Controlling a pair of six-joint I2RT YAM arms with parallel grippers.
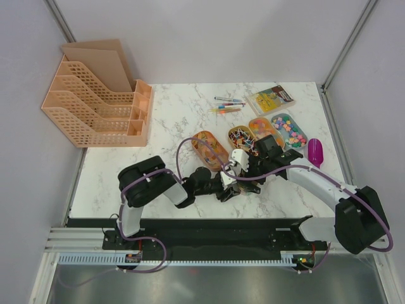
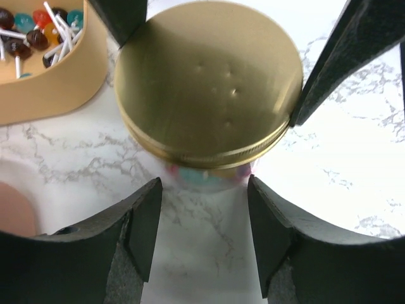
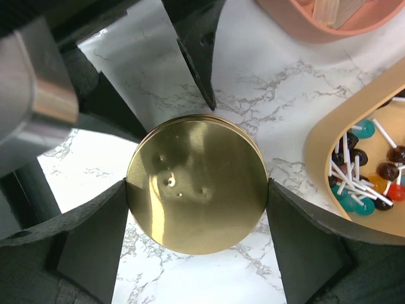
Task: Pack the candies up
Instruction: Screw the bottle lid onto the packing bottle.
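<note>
Right hand point(image 3: 197, 187) clamped the round gold metal lid point(image 3: 196, 171) by its rim, rigid and probably slippery; left hand point(image 2: 202, 185) straddled the candy-filled jar point(image 2: 207, 173) below, grip unclear.

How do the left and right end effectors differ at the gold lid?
Right end effector is shut on the lid, pressing opposite sides; left end effector is part shut, straddling the jar below it. The lid fills the right's gap; marble shows in the left's. Both point at the lid.
</note>
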